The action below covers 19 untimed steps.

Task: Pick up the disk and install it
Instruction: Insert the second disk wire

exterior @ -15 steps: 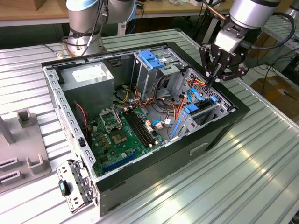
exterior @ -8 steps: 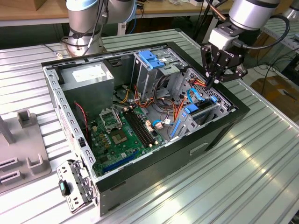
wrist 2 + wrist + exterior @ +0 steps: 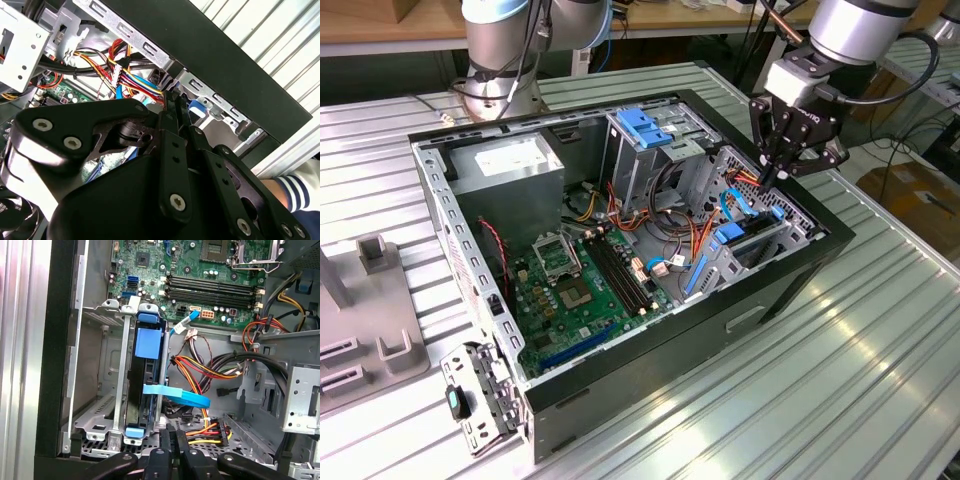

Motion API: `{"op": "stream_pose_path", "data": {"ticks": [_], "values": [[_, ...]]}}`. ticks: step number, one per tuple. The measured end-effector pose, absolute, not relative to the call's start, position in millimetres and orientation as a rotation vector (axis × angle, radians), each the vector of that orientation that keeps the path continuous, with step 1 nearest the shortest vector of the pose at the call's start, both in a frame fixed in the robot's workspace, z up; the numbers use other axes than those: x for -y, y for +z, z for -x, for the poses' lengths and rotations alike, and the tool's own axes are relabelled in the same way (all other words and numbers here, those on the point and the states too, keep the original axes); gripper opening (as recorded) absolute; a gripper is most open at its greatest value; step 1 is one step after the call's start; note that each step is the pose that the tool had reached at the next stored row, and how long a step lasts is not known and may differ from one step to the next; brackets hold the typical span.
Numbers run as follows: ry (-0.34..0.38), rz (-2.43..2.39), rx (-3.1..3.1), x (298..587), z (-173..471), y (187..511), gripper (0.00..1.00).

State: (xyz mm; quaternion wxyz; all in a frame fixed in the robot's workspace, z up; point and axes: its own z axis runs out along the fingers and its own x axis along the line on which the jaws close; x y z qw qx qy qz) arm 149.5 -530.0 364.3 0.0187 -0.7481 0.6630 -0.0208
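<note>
The disk (image 3: 137, 390) stands on edge inside the low drive cage (image 3: 772, 236) at the corner of the open computer case (image 3: 620, 380), on the exterior view's right. Blue rail tabs (image 3: 149, 342) show at its ends. My gripper (image 3: 767, 182) hovers just above that cage, close to the case's black rim. Its fingers (image 3: 165, 441) are nearly shut with something thin between them, a short way from the disk's end. In the second wrist view the gripper (image 3: 175, 100) points down at the cage wall and the coloured wires.
A flat blue data cable (image 3: 180, 396) and bundled power wires (image 3: 210, 367) lie beside the disk. The motherboard (image 3: 582, 285), the grey power-supply box (image 3: 510, 165) and the tall cage with its light-blue latch (image 3: 645, 125) fill the case. A striped sleeve (image 3: 295, 192) is near the case's outside.
</note>
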Motion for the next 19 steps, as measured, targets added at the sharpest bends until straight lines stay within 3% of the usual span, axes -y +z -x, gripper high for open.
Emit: {"op": "stream_pose_path", "data": {"ticks": [19], "values": [[-0.065,2.323,-2.058,545,-138,364,0.16]]}}
